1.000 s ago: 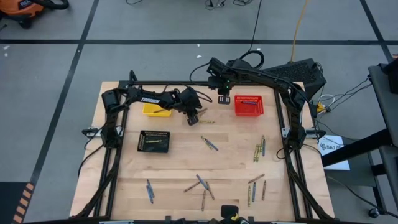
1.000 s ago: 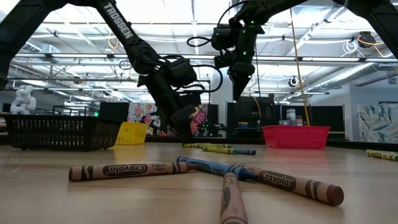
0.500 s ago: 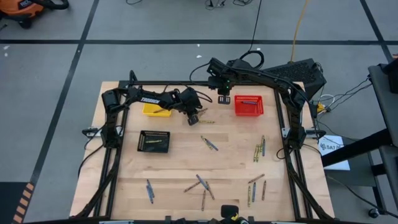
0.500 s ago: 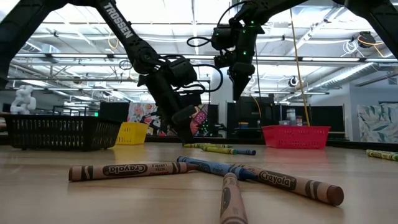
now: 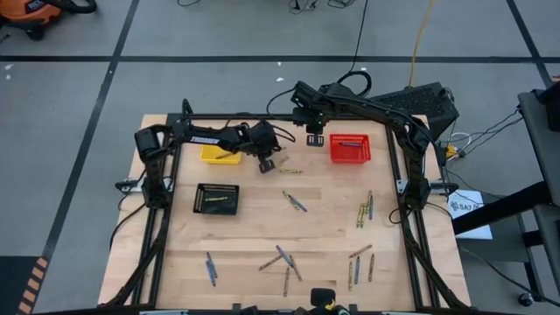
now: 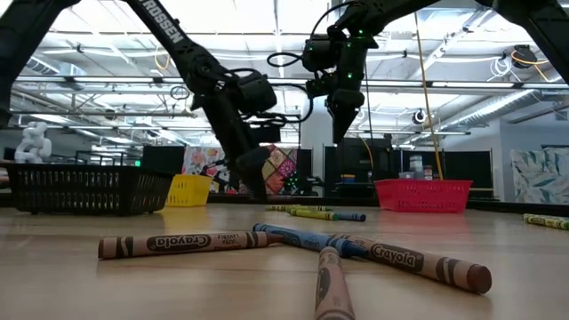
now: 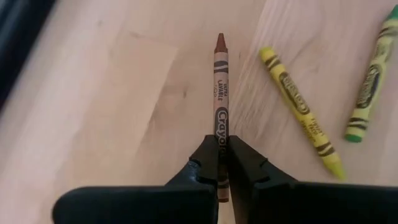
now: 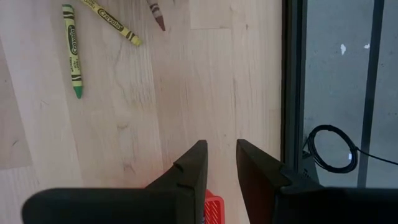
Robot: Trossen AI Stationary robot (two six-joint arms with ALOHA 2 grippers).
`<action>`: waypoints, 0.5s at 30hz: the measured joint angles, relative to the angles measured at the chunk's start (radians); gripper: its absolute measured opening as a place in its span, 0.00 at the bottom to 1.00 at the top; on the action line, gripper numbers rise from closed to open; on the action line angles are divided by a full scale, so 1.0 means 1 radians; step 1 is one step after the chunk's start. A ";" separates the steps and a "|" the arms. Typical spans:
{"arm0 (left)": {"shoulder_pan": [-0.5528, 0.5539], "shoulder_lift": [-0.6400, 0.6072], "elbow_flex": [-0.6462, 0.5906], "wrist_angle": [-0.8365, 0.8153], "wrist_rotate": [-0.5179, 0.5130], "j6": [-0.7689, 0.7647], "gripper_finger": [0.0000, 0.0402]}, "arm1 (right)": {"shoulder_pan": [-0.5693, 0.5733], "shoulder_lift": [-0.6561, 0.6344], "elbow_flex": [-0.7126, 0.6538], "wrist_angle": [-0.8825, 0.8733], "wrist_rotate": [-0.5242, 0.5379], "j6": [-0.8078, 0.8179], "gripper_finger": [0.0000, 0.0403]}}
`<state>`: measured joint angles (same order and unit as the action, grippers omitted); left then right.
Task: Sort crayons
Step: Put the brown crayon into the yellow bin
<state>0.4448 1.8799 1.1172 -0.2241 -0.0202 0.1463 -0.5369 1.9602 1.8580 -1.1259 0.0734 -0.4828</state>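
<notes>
Pinching a slim brown paper-wrapped wax crayon [image 7: 219, 93] between narrow dark fingers [image 7: 205, 163] of left end effector [image 7: 219, 163], tip forward over pale grained wooden worktop [image 7: 124, 106]. Beside it, a yellow and a yellow-green crayon [image 7: 301, 118]. Right end effector [image 8: 219, 163] part-open, holding nothing, near red mesh basket [image 5: 350, 149].

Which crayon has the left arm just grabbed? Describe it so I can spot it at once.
Start at the small yellow mesh basket at the table's far edge; the left gripper is beside it, toward the red mesh basket. It is shut on a brown paper-wrapped crayon. The two loose crayons beside it are yellow and yellow-green; this one is brown.
</notes>
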 joint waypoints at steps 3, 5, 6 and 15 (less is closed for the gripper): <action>0.000 -0.038 0.001 -0.027 0.000 0.001 0.02 | 0.000 0.000 0.000 0.000 0.000 0.000 0.18; 0.000 -0.064 0.001 -0.056 0.000 0.001 0.02 | 0.000 0.000 0.000 0.000 0.000 0.000 0.18; 0.000 -0.077 0.001 -0.075 0.000 0.002 0.02 | 0.000 0.000 0.000 0.000 0.000 0.000 0.18; 0.000 -0.211 0.002 -0.257 -0.045 0.027 0.02 | 0.000 0.000 0.000 -0.001 0.000 0.027 0.18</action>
<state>0.4450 1.6689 1.1194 -0.4813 -0.0656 0.1738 -0.5369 1.9602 1.8580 -1.1269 0.0734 -0.4554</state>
